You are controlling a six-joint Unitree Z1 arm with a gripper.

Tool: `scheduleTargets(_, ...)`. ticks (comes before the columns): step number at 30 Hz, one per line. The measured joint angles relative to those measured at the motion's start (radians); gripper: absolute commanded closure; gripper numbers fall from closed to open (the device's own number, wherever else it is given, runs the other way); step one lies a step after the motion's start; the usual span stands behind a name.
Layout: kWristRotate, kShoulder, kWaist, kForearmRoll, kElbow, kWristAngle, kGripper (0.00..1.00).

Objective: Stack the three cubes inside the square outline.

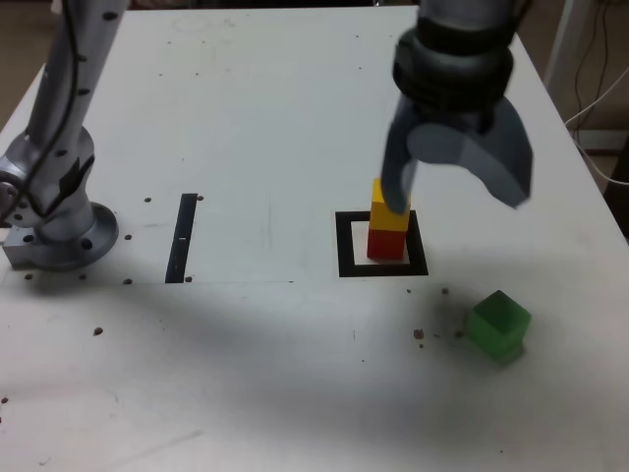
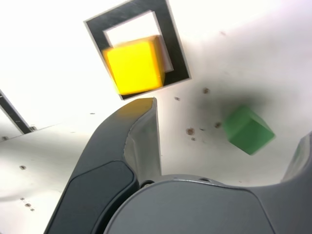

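- Two of the three levels are judged done: the red cube (image 1: 386,245) is set within the square outline (image 1: 346,269), and the yellow cube (image 1: 390,212) is stacked on it.
- The green cube (image 1: 499,323) is left to be placed; in the exterior view it is seen on the table (image 1: 246,393), nearer and to the right of the outline, well apart from the stack.
- The gripper (image 1: 457,192) is spread wide, with nothing held, and is raised above the table.
- Still to be done, by judgement: the green cube is to be grasped, lifted and lowered onto the yellow one.
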Motion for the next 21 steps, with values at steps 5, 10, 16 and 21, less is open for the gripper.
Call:
scheduleTargets(5, 0.003, 0.054, -0.031, 0.004, -0.059, -0.007, 0.0)
scheduleTargets(10, 0.023, 0.125, -0.046, 0.017, -0.139, -0.021, 0.0)
scheduleTargets(16, 0.053, 0.215, -0.051, 0.03, -0.231, -0.034, 0.0)
scheduleTargets(21, 0.079, 0.26, -0.053, 0.046, -0.279, -0.036, 0.0)
